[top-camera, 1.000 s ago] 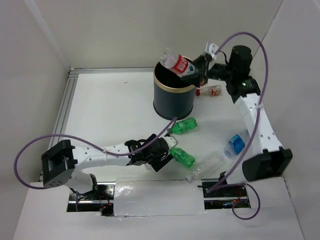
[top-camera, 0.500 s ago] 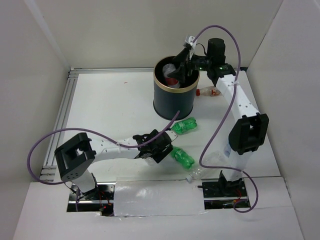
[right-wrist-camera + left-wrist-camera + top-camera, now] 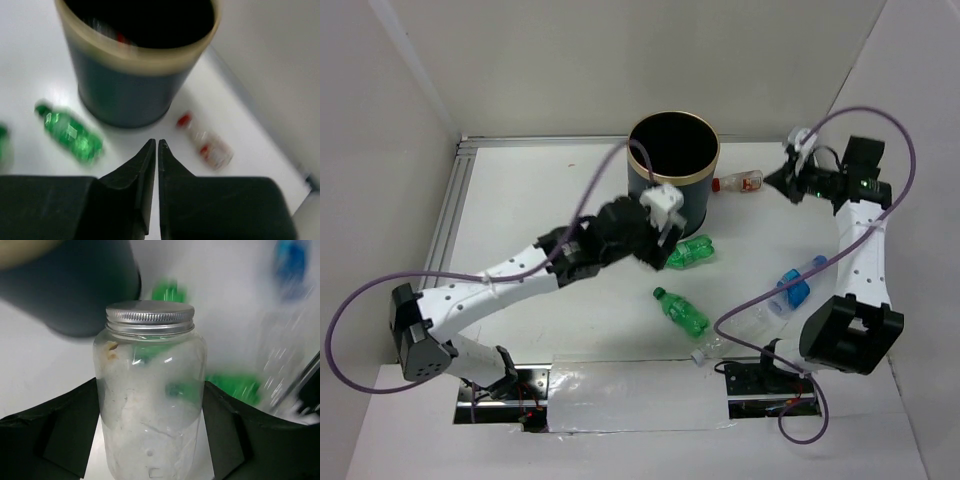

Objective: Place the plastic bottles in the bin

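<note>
The bin (image 3: pixel 672 175) is a dark can with a tan rim at the back of the table. My left gripper (image 3: pixel 658 218) hovers just in front of it, shut on a clear, jar-like bottle (image 3: pixel 150 390) with a silver screw cap, held upright between both fingers (image 3: pixel 70 430). My right gripper (image 3: pixel 788 181) is shut and empty, right of the bin (image 3: pixel 135 85), above a red-labelled clear bottle (image 3: pixel 740 182). Two green bottles (image 3: pixel 688 252) (image 3: pixel 682 312) lie in front of the bin. Something red (image 3: pixel 120 37) shows blurred inside the bin.
A blue-tinted bottle (image 3: pixel 792 287) and a clear bottle (image 3: pixel 745 325) lie beside the right arm's base. White walls close in the table on the left, back and right. Purple cables loop over both arms.
The right gripper let the red-labelled bottle fall into the bin, pulled back to the right and closed. The left arm rose from beside the near green bottle toward the bin, carrying the clear bottle.
</note>
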{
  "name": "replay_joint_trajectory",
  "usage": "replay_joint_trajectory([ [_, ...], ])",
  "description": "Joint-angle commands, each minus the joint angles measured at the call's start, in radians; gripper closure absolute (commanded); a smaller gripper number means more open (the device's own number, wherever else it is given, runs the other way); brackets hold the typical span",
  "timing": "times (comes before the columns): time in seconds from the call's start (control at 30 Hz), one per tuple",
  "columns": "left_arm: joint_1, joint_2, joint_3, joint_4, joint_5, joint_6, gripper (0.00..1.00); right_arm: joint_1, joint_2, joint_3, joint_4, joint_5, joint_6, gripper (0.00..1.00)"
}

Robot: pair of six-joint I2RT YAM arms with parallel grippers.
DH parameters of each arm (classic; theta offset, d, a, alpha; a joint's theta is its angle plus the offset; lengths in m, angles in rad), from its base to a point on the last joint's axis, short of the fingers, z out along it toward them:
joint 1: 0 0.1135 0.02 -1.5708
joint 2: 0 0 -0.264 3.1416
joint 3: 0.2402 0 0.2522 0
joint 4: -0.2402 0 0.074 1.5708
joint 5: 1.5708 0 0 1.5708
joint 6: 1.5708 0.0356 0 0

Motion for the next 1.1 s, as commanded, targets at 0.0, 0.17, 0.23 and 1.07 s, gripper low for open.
replay_joint_trajectory([
  [0.0, 0.062, -0.031, 0.192, 0.156, 0.045, 0.041, 1.0, -0.064, -0.025, -0.182, -0.418, 0.05, -0.422, 0.94],
  [0.17, 0.156, 0.122, 0.41, 0.362, 0.042, 0.01, 1.0, -0.101, -0.102, -0.45, -0.564, 0.216, -0.787, 0.38],
  [0.23, 0.196, 0.248, 0.544, 0.423, 0.004, 0.001, 1.0, -0.112, -0.14, -0.495, -0.648, 0.225, -0.945, 0.25],
  [1.07, 0.187, 0.137, 0.316, 0.299, -0.178, -0.093, 0.01, 0.495, -0.413, -0.75, -0.669, 0.437, -0.915, 0.2],
])
